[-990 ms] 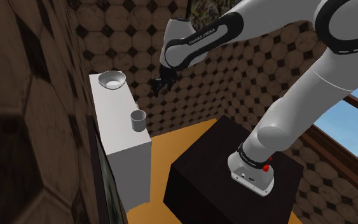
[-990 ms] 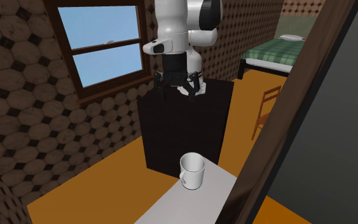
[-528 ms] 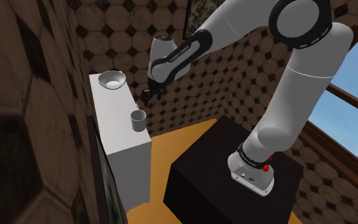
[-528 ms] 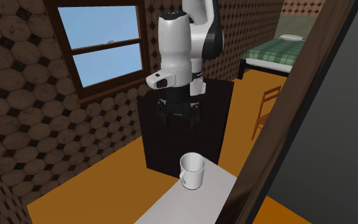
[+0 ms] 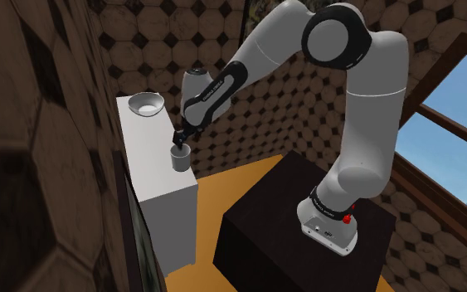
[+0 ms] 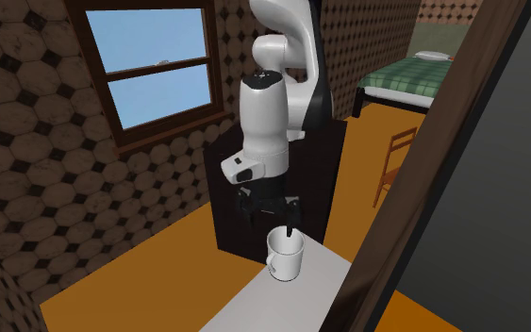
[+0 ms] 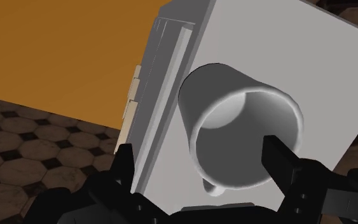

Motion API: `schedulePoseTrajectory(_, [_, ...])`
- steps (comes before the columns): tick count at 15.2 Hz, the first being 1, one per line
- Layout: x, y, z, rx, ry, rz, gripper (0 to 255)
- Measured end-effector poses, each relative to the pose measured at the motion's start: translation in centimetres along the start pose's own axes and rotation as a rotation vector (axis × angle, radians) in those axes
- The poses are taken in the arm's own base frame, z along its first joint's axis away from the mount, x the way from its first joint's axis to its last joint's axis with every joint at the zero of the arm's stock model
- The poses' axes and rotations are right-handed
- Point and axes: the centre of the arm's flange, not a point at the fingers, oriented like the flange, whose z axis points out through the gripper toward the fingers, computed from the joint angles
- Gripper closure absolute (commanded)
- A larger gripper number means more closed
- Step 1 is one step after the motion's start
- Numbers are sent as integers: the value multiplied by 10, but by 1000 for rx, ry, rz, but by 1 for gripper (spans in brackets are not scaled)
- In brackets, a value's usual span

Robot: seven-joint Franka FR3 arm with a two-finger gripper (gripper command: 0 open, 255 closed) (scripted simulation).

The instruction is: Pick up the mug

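Approach step, no grasp yet. Hovering with the gripper just above the mug, spread apart and clasping nothing. From the wrist view, straddling: one finger outside the mug's wall toward the cabinet's side edge, the other over the opposite rim, touching neither as far as can be told. Mug upright, mouth up, on the white cabinet top, near the end nearest the dark stand and close to the edge; well apart from the bowl at the far end. Small handle pointing back toward the palm, between the two fingers, not in either one's path. Risks, judged from here: descending with the rim-side finger slightly inboard means landing on the rim rather than clearing it, so tipping or skidding the mug. Little margin at the edge, so any sideways shove could send the mug off onto the orange floor. Could also catch the outer finger on the cabinet's edge if lowered off-centre. Closing too high, near the rim only, likely gives a weak pinch on a smooth round wall and a slip or rotation on lift. Closing before full descent, same outcome. Palm hitting the handle also possible if driven too deep.
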Motion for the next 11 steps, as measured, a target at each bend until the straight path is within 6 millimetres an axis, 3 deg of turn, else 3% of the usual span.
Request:
schedulePoseTrajectory(7, [2,1,38,-1,0,1,0])
schedulePoseTrajectory(8, [1,1,40,0,0,1,255])
schedulePoseTrajectory(11, [1,1,42,0,0,1,255])
